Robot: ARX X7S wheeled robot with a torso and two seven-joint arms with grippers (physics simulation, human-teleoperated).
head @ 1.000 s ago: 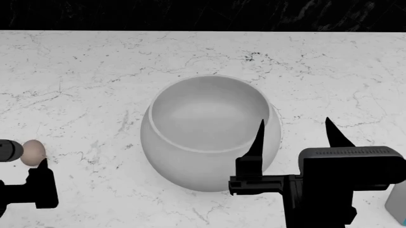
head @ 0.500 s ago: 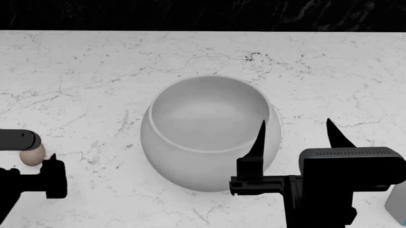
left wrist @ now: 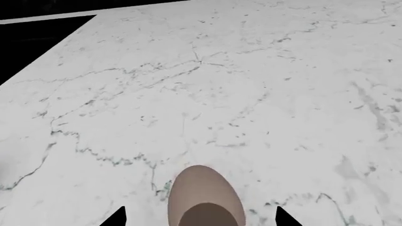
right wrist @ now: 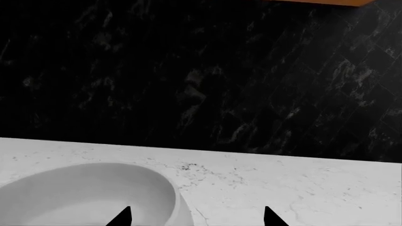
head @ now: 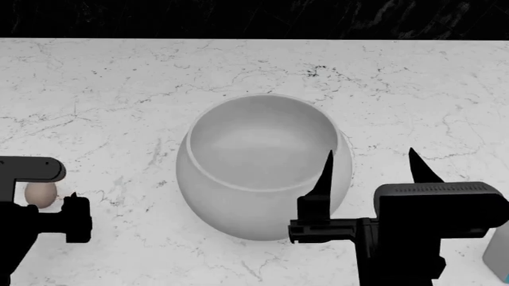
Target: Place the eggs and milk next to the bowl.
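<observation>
Spread wide, the left gripper (left wrist: 199,217) has its two dark fingertips either side of a grey-beige egg (left wrist: 205,197) lying on the white marble worktop (left wrist: 251,94); in the left wrist view there is bare marble between each tip and the shell, so nothing is pinched. From the head view that egg (head: 40,193) sits near the worktop's left edge, partly hidden by the left arm, well apart from the bowl (head: 263,164).

Over on the other side, the right gripper (head: 370,173) is also parted, its two pointed black fingers standing upright with a clear gap between them and holding nothing. One finger shows in front of the bowl's right wall, the other out over open marble. Whether that finger touches the bowl is hard to judge from this angle.

Large and grey-white, the bowl stands upright at the middle of the worktop, its wide mouth open. A pale shape with a trace of blue, probably the milk (head: 497,257), just shows at the worktop's front right, mostly cut off.
</observation>
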